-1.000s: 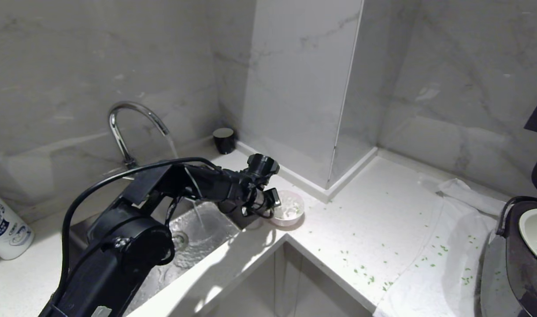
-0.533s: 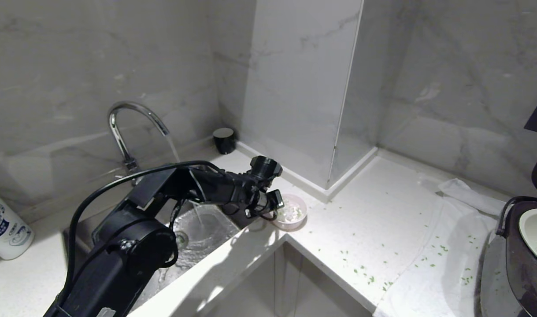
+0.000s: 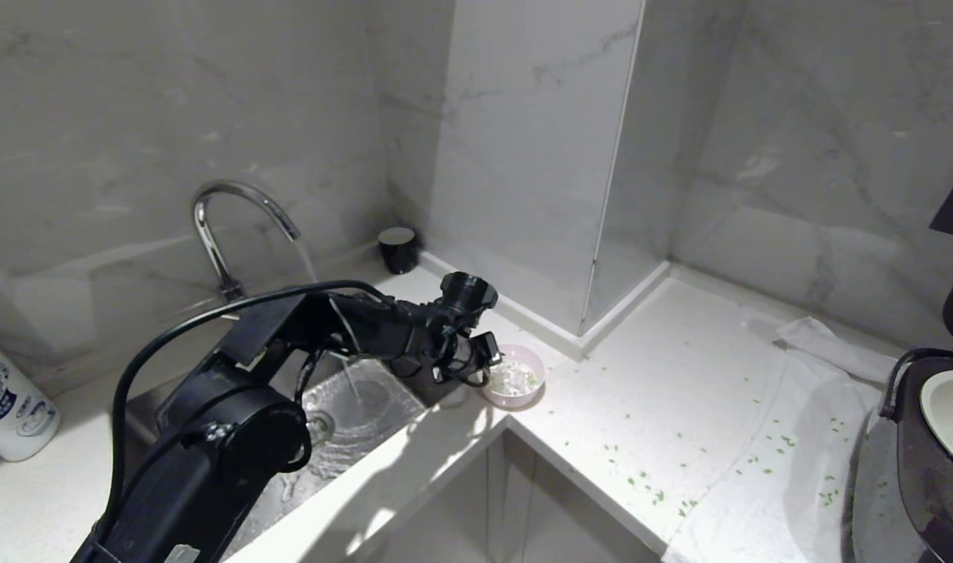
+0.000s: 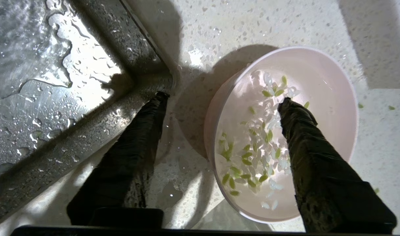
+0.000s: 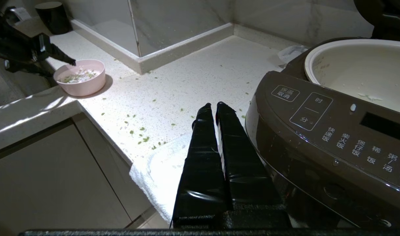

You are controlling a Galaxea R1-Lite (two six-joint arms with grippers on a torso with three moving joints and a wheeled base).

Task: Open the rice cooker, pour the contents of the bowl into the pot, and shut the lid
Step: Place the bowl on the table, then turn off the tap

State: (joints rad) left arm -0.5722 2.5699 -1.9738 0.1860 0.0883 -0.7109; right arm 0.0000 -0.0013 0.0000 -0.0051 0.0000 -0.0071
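At nine o'clock in the head view a white bottle (image 3: 7, 399) stands on the counter (image 3: 664, 391). Right of it, water runs from the curved tap (image 3: 234, 227) into the steel sink (image 3: 351, 414). The left gripper (image 4: 219, 101) hangs over the sink's corner with its fingers spread wide, straddling the near rim of the pink bowl (image 3: 515, 375): one finger (image 4: 144, 131) stands outside over the wet counter, the other inside above the green bits and pale grains (image 4: 252, 147); whether either touches the bowl I cannot tell. A small black cup (image 3: 398, 249) sits at eleven o'clock from the bowl, against the wall. Green flecks (image 3: 656, 485) lie scattered at four o'clock from the bowl, some on a white towel (image 3: 781, 469). At three o'clock the rice cooker (image 5: 318, 131) stands with its off-white pot (image 5: 357, 68) uncovered. The right gripper (image 5: 216, 108) is closed and empty, just beside the cooker's front.
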